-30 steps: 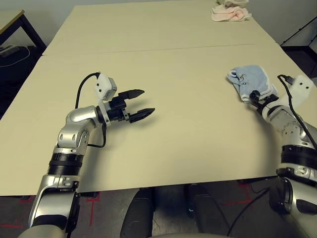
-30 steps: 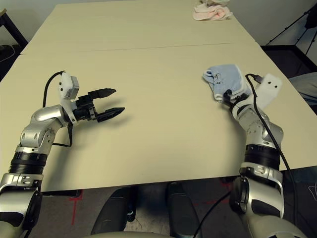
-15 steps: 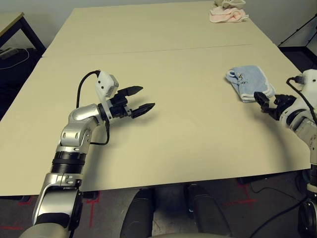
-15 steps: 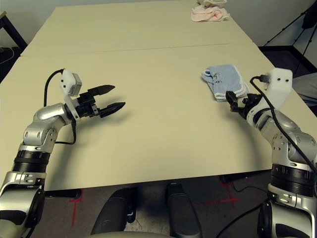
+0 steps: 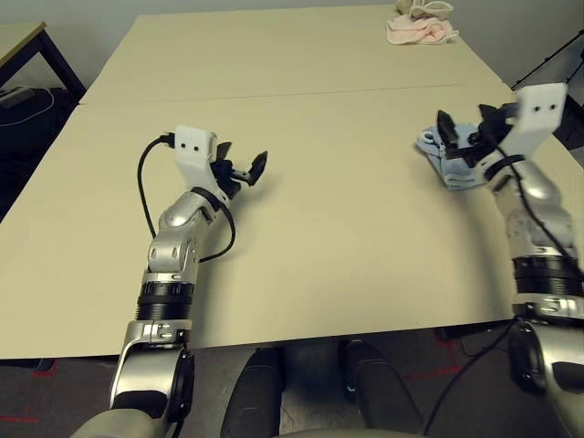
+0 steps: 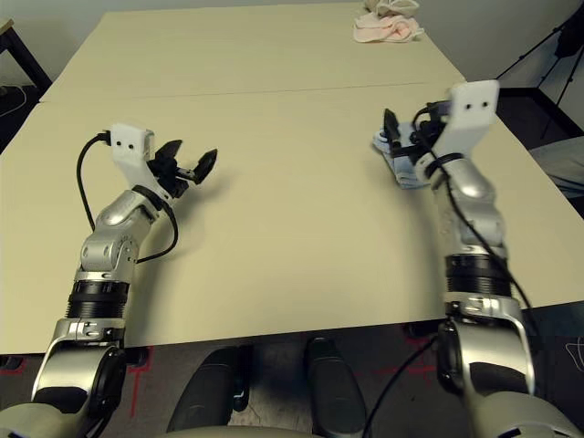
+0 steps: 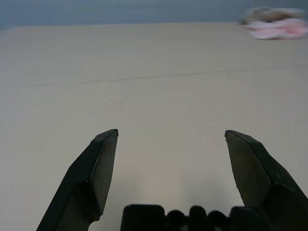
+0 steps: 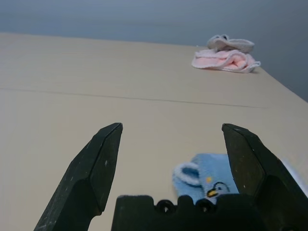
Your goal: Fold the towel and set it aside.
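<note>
In the left eye view, the small light-blue terry towel with white piped edging (image 5: 459, 162) lies already folded into a compact bundle at the right side of the frame, on the wide beige table (image 5: 301, 119), partly hidden behind the right gripper (image 5: 463, 135). This gripper hangs above the towel with its two black fingers spread apart and nothing between them. At the centre left of the frame the left gripper (image 5: 245, 166) is also released and empty, well apart from the towel. At the top right edge a crumpled pink cloth (image 5: 420, 27) rests on the far end of the table. The right eye view shows the same arrangement: the towel at the upper right of the middle, under the right gripper. In the left wrist view the two black fingers (image 7: 91, 178) stand wide open over bare table, and the pink cloth is a blur in the upper right corner. In the right wrist view the fingers are equally wide, and the towel sits low in the frame between them, near the right one. I judge that the folding is done and the towel still has to be grasped and set aside. No brand or writing can be read; the towel carries only a small printed penguin figure (image 8: 215, 189).
</note>
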`<state>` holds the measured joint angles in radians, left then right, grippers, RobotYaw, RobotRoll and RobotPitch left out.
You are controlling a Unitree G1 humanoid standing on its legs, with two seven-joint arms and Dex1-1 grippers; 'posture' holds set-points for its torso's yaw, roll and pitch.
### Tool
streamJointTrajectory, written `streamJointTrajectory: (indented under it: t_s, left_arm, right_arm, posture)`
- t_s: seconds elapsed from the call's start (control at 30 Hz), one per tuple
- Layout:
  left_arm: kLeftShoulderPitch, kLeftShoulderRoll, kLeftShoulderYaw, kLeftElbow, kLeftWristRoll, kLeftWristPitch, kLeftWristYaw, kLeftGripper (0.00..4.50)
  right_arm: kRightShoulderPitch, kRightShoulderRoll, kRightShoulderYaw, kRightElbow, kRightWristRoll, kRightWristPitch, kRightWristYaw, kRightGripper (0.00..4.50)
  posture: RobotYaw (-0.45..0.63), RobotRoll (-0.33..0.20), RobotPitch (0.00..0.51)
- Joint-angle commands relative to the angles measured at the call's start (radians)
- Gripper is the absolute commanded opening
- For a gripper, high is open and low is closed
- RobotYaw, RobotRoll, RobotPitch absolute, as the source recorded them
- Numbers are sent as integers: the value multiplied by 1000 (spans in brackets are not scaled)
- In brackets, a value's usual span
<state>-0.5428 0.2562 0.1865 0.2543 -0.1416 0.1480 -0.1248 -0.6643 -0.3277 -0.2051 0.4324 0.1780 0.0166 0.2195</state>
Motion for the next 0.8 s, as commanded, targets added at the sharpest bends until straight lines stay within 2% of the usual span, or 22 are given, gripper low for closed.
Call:
streamJointTrajectory:
  t_s: [0.03,0.13,0.3,0.47,0.8]
  left_arm:
    - [3,-6,50,67,77,-113,173,4500]
    - [13,6,56,113,110,-191,221,4500]
    - [44,42,36,168,101,-278,137,4500]
    - [32,62,57,221,54,-313,73,4500]
    - [-13,85,72,273,57,-339,70,4500]
  right_arm:
    - [4,34,2,53,-32,-89,-51,4475]
    - [-2,52,9,107,-57,-164,-71,4475]
    - [-12,51,5,185,-44,-242,-30,4475]
    - [0,49,-7,218,-14,-299,33,4475]
    - [10,46,-22,202,-1,-297,29,4475]
  posture:
    - [91,0,121]
    - [94,0,122]
    - [87,0,118]
    - [81,0,119]
    - [46,0,121]
